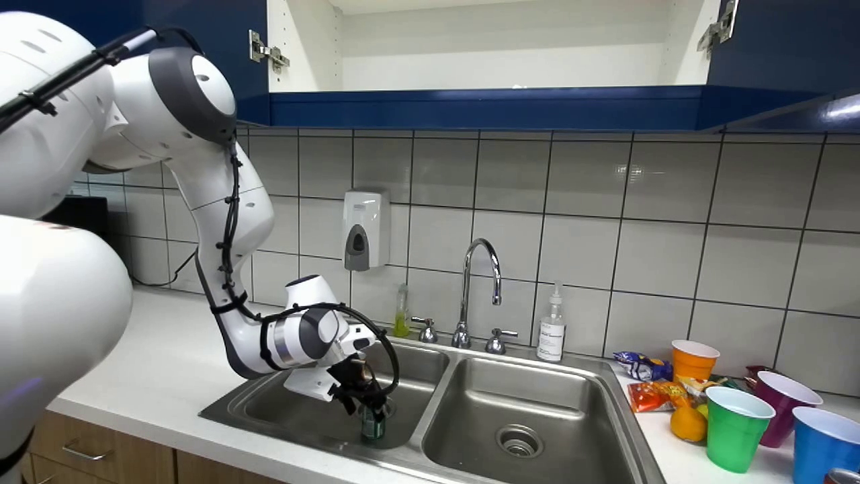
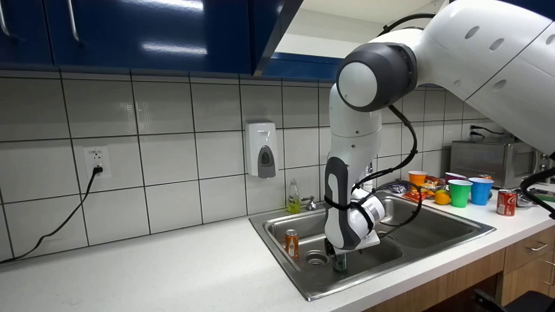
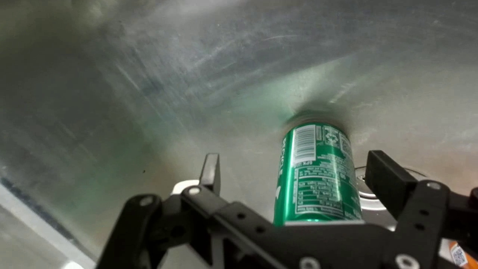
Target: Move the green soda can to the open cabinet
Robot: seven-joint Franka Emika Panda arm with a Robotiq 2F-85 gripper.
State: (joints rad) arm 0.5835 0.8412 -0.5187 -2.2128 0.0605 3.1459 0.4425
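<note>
Nearest me in the wrist view, the gripper (image 3: 298, 173) I steer stands released, its black jaws spread wide with the green soda can (image 3: 317, 179) between them, ungripped. Gaps show on both sides of the can (a thin one toward three o'clock, where the drain (image 3: 368, 194) peeks through). In an exterior view I see that can upright on the floor of the sink (image 1: 437, 403), in the nine-o'clock basin (image 1: 302, 413), its top hidden by the gripper. From there the open cabinet (image 1: 504, 57) sits high between twelve and one o'clock, white inside. At one o'clock rises the faucet (image 1: 466, 296); at three, well apart, the green cup (image 1: 739, 437) and the blue cup (image 1: 825, 444) stand on the counter (image 1: 161, 366). I also find, in an exterior view, an orange can (image 2: 292, 244) in the same basin, standing between nine and ten o'clock from my green one.
</note>
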